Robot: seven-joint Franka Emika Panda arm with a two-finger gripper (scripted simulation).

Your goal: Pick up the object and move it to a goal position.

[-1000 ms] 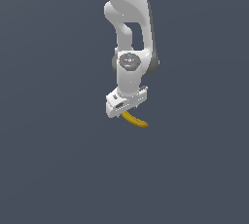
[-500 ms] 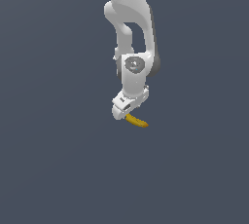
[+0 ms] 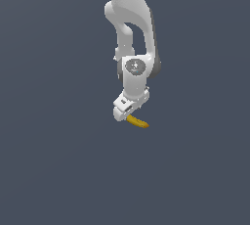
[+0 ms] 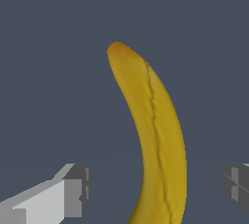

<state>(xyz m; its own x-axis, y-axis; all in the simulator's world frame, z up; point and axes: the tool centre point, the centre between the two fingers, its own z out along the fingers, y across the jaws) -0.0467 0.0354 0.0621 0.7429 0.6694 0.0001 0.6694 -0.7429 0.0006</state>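
Yellow with a browner, orange-tinged tip, the banana (image 4: 158, 140) runs lengthwise through the space between the two fingers in the wrist view, a dark seam along its skin and its far end curving away past the fingertips. The grey pad of one finger (image 4: 78, 189) stands well apart from the fruit's side, with plain grey background showing between them, and the other finger (image 4: 237, 181) is likewise separated from it by a visible gap; so the jaws stand spread, wider than the banana, with no pad touching it in this view. Whether the fruit is caught further back, nearer the palm, cannot be told, since that part lies outside the picture. In the exterior view the white arm (image 3: 132, 18) reaches down and ends in the gripper (image 3: 128, 111), tilted, with the banana (image 3: 137, 122) jutting out from just under its fingers toward the exterior view's right. Around both lies only a flat slate-grey ground (image 3: 53, 170).
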